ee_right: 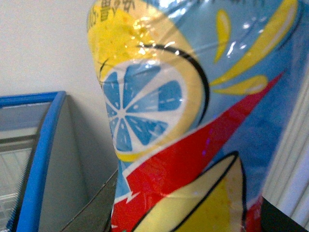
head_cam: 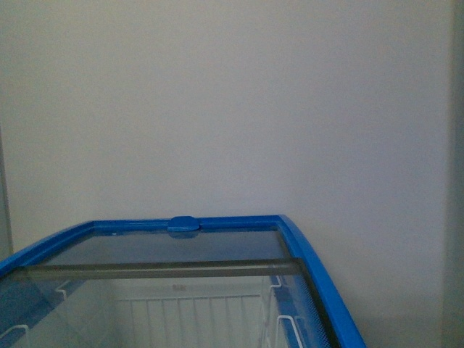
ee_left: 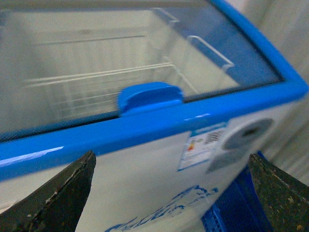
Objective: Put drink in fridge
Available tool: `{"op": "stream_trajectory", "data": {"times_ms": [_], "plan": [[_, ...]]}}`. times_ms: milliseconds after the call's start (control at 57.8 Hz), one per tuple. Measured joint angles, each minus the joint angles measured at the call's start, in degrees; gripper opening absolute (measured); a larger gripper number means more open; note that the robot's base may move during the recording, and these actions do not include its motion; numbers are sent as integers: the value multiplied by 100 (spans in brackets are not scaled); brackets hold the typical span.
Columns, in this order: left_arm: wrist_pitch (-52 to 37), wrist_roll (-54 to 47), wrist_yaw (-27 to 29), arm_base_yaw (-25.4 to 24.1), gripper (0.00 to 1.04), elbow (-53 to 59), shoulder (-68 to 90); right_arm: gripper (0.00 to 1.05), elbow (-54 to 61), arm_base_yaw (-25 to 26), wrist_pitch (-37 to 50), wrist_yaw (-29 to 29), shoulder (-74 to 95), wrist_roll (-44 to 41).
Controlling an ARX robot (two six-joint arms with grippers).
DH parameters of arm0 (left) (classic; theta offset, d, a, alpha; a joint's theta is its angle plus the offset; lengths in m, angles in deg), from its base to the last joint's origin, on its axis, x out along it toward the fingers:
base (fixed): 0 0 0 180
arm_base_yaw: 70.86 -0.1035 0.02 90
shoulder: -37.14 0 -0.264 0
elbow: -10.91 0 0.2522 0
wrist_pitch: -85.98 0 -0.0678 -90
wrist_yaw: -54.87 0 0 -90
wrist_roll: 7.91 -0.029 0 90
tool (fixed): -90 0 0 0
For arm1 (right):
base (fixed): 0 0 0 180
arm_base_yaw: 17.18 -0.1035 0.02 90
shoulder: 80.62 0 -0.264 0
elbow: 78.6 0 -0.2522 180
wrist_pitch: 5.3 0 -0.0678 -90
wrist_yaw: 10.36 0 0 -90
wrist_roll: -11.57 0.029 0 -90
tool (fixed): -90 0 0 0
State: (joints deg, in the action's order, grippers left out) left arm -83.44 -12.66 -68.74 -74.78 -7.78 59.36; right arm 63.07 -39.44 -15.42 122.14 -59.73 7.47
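Plain pale wall (head_cam: 232, 109) fills most of the front view. Below it stands the fridge (head_cam: 322, 283), its blue rim curving round a sliding glass lid (head_cam: 159, 250). On the edge of the lid next to the wall sits the far handle (head_cam: 183, 224), also blue. Through the glass I see white wire baskets (head_cam: 192, 312) inside. I cannot tell whether the lid is slid open at all.

My left tool (ee_left: 171, 158) hangs in front of the fridge's white outer side, just below the rim. Its two dark fingers (ee_left: 63, 198) are spread wide and grip nothing. Between them I see the near handle (ee_left: 150, 96) on the lid, a sticker (ee_left: 203, 145) on the white side, and part of a blue graphic (ee_left: 159, 212) lower down.

My right tool (ee_right: 190, 215) has the drink (ee_right: 193, 111) clamped between its dark fingers, which press on either side of the bottle. The label is yellow, red and blue with a blue citrus slice, and it fills nearly the whole right wrist view. The drink is outside the fridge, held in the air near one corner of the blue rim, with the wall behind it.
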Motion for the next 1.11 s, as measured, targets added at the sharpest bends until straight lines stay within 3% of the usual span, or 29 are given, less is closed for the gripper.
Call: {"op": "stream_trajectory", "data": {"times_ms": [104, 398, 501, 726, 1106], "plan": [[-535, -1084, -514, 76, 97, -116, 767, 41, 0, 0, 0, 31, 0, 0], [-1869, -4725, -942, -232, 97, -813, 3274, 41, 0, 0, 0, 20, 0, 0], [-1947, -5788, -953, -251, 97, -1193, 4065, 41, 0, 0, 2, 20, 0, 0], [-1971, -6454, -929, -138, 97, -1746, 4837, 41, 0, 0, 0, 20, 0, 0], [-2184, -6511, -651, 269, 97, -2490, 6063, 41, 0, 0, 0, 20, 0, 0]]}}
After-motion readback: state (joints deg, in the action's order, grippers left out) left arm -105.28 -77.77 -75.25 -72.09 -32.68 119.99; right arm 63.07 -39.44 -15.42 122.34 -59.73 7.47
